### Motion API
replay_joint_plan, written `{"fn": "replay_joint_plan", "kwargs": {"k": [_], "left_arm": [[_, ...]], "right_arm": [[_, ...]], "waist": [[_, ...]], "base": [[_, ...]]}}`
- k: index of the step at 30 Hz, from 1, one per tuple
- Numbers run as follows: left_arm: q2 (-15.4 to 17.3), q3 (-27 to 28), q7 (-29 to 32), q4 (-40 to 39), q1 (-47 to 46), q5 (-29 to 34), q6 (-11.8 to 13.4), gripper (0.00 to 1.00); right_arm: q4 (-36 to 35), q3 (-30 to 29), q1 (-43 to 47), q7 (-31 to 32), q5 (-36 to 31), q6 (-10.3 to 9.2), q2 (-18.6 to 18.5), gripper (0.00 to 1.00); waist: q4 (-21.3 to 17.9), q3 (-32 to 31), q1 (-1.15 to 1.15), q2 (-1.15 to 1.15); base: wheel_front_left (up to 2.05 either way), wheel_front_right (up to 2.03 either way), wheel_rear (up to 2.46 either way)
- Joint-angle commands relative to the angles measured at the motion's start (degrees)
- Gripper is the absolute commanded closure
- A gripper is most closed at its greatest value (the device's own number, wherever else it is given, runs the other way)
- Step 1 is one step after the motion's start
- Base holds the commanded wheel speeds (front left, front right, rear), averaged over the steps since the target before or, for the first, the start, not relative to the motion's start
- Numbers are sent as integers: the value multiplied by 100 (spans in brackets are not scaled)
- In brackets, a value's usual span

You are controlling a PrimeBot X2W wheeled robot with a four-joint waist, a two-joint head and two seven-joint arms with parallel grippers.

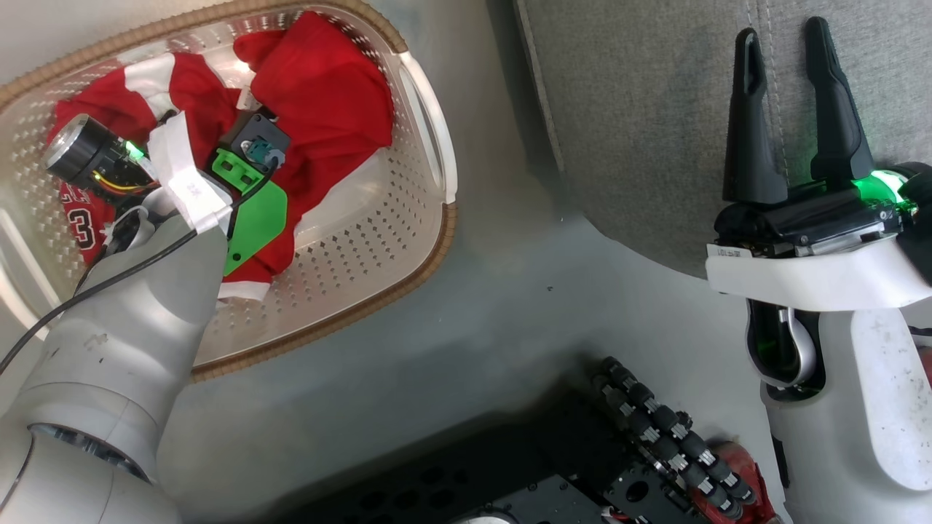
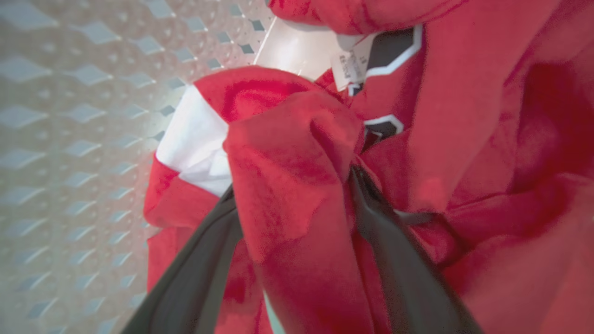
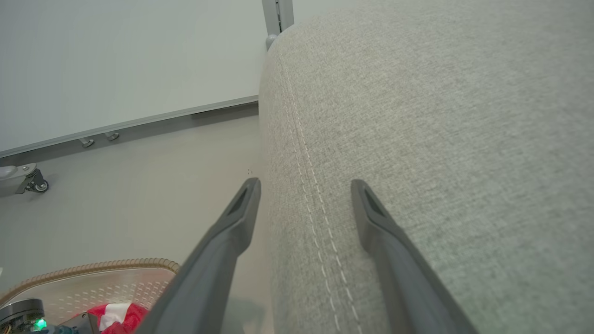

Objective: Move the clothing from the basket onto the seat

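- Left gripper (image 2: 292,181): jaws wide, fingers (image 2: 204,260) sunk into the clothing (image 2: 464,116). One raised red fold stands between them, and you can see no pinch yet.
- Fold ridge runs roughly along the fingers, so my read is that closing would squeeze it across its thin side.
- Clothing sits heaped in the basket (image 1: 378,240), toward the far left, with a white stripe and numerals showing.
- Right gripper (image 1: 783,33): jaws wide, empty, hovering over the seat (image 1: 641,109) near its stitched edge, well apart from the basket.
- Seat lies to the right of the basket, with bare floor (image 1: 473,327) between them. Your left arm is the nearer one, and the carry goes rightward.
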Motion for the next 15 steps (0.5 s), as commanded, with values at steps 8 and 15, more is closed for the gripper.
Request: {"fn": "replay_joint_plan", "kwargs": {"k": [8, 15], "left_arm": [[-36, 65, -323, 6, -40, -170, 128, 100], [-384, 415, -1318, -50, 362, -700, 342, 100]], "right_arm": [[82, 3, -35, -4, -45, 0, -3, 0], [126, -8, 70, -7, -314, 0, -4, 0]], "waist": [[52, 42, -1, 0], [436, -582, -1, 0]], "base": [[0, 0, 0], [0, 0, 0]]}}
